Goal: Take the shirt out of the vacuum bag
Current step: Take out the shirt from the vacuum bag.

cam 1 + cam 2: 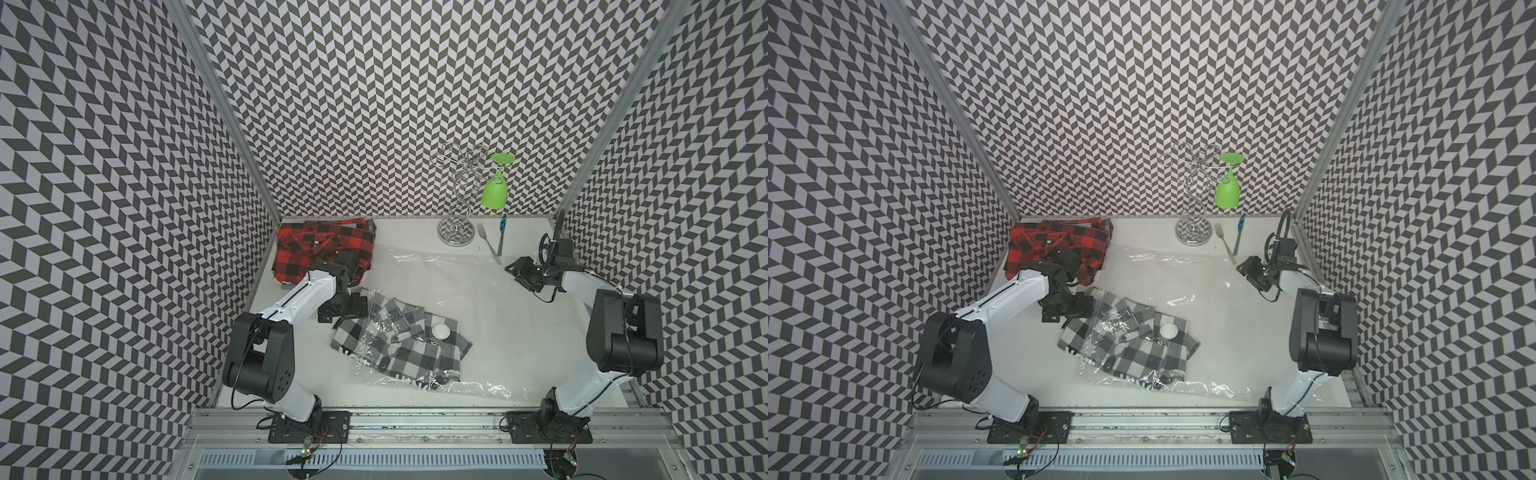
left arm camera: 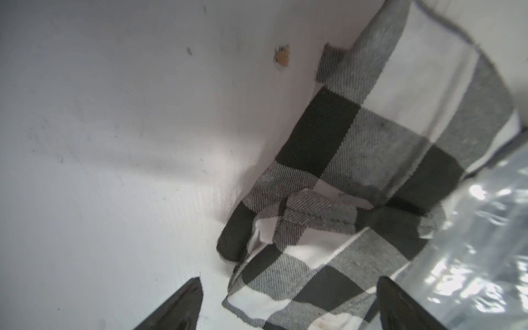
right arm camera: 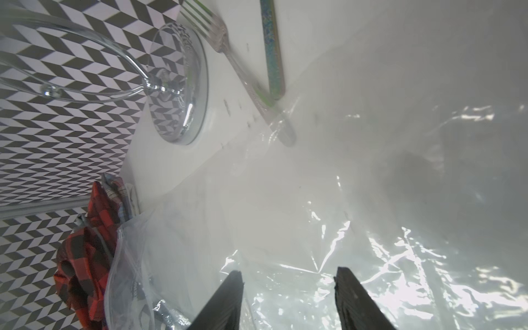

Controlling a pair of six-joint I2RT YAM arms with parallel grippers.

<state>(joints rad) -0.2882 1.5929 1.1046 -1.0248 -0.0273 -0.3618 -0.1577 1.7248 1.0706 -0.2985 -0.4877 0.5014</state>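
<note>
Shirt (image 1: 409, 353), black-and-white check, is seen folded at the centre of the table (image 1: 548, 353). It is mostly inside the bag (image 1: 453, 282), with its left edge exposed beyond the bag mouth. The bag is spread flat from near centre to far right. The valve (image 1: 440, 331) lies over the shirt.

Left gripper (image 2: 288, 310) is placed just above the shirt's bare left corner, fingers (image 2: 183, 311) wide apart, nothing held. Right gripper (image 3: 288, 300) is held over the bag's far right part, fingers apart, with the film below them and not clamped.

Handling, as judged: the shirt is taken to be light, soft and limp, and is expected to bunch and drag rather than slide whole. The film is taken to be thin, slick and hard to pinch while flat. A hold is best taken on the bare cloth corner, several layers together, with the bag restrained at its far right. The fork (image 1: 488, 241) handle is overlapped by the bag's far edge and may be disturbed.
</note>
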